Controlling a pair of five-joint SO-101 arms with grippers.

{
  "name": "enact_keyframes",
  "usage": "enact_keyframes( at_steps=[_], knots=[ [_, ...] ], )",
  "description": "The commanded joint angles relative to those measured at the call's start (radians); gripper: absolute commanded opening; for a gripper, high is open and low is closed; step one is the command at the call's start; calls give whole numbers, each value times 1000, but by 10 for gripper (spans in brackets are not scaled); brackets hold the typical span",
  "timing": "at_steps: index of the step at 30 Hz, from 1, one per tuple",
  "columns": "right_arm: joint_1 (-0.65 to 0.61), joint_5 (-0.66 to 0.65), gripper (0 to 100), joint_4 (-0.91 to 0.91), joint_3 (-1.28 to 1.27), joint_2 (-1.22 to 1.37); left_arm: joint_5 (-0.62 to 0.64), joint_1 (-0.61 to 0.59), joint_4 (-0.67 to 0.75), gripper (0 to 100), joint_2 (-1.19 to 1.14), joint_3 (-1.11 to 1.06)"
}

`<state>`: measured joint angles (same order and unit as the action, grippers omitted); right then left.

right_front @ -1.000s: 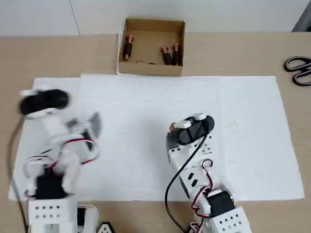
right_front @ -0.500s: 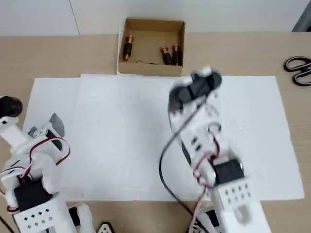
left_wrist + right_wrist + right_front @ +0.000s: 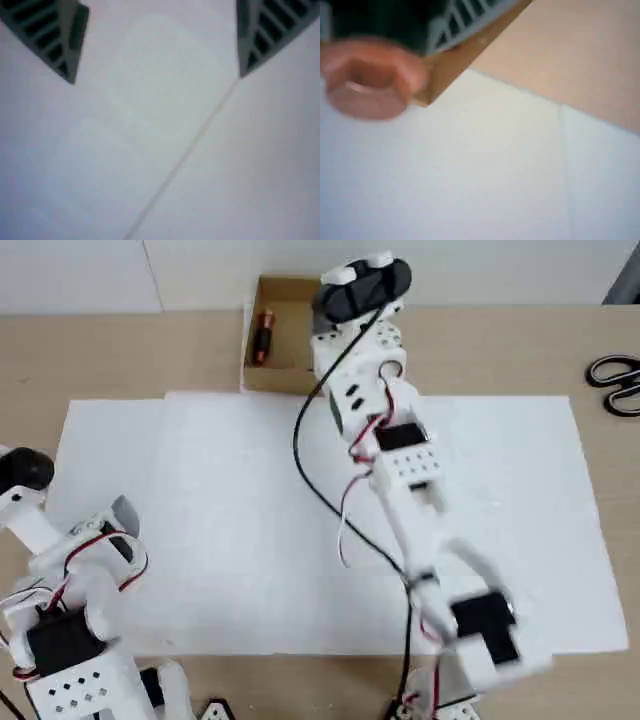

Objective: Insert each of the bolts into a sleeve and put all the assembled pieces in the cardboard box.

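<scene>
My right arm stretches across the white sheet to the cardboard box [image 3: 262, 285] at the back. Its gripper [image 3: 335, 410] hangs over the right part of the box, shut on an assembled piece. In the right wrist view the copper bolt head [image 3: 370, 77] shows up close with the dark sleeve above it, a grey finger [image 3: 465, 15] beside it, and the box's corner edge [image 3: 470, 55] right behind. One more assembled piece [image 3: 263, 335] lies in the left part of the box. My left gripper [image 3: 157, 55] stands open over bare sheet at the front left [image 3: 120, 515].
A white foam sheet [image 3: 230, 490] covers most of the wooden table [image 3: 500, 350]. Scissors [image 3: 615, 383] lie at the far right edge. The right arm hides the middle and right of the box.
The right arm has swung from the middle of the sheet up to the box, carrying the piece. The left arm has drawn back toward the front left corner.
</scene>
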<state>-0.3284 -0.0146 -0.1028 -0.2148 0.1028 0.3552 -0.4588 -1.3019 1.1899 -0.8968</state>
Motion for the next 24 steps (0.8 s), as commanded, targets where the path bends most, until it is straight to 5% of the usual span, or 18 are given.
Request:
enact_keyframes(
  at_steps=[1,24],
  knots=[
    [33,-12,4,-133,137,143,-9,-2,-3,200,15,51],
    [21,-14,8,-300,230,538,-9,0,-3,200,15,44]
  ],
)
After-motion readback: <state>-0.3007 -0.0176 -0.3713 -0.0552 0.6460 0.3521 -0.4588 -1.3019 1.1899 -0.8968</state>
